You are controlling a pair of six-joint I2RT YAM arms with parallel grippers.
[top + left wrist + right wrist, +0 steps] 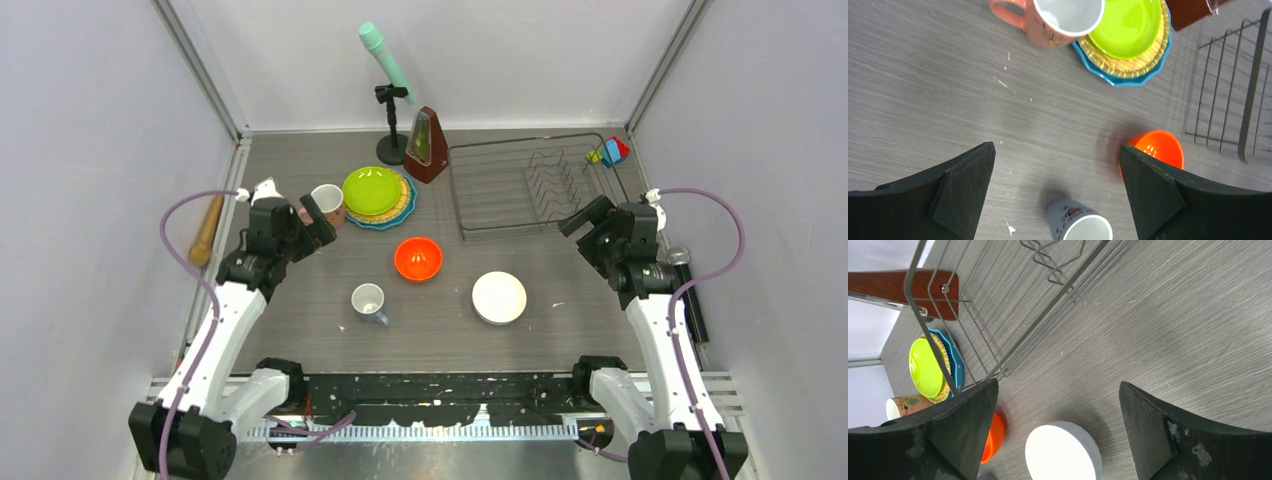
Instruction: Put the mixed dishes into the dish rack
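The dish rack (478,190) stands empty at the back right. A lime-green plate (372,190) lies on a yellow-rimmed plate (405,200) and a blue plate (385,223) at back centre, with the pink mug (328,203) beside them. The orange bowl (418,258), white bowl (499,297) and small white cup (368,301) sit mid-table. My left gripper (312,222) is open and empty by the mug, above the table; its wrist view shows the cup (1080,222) below. My right gripper (585,228) is open and empty by the rack's near right corner, to the right of the white bowl (1060,455).
A brown metronome (426,148) stands at the rack's left end. A wooden rolling pin (207,232) lies along the left wall. A mint-green tube on a black stand (385,60) is at the back. A small coloured toy (610,152) sits at the rack's right end.
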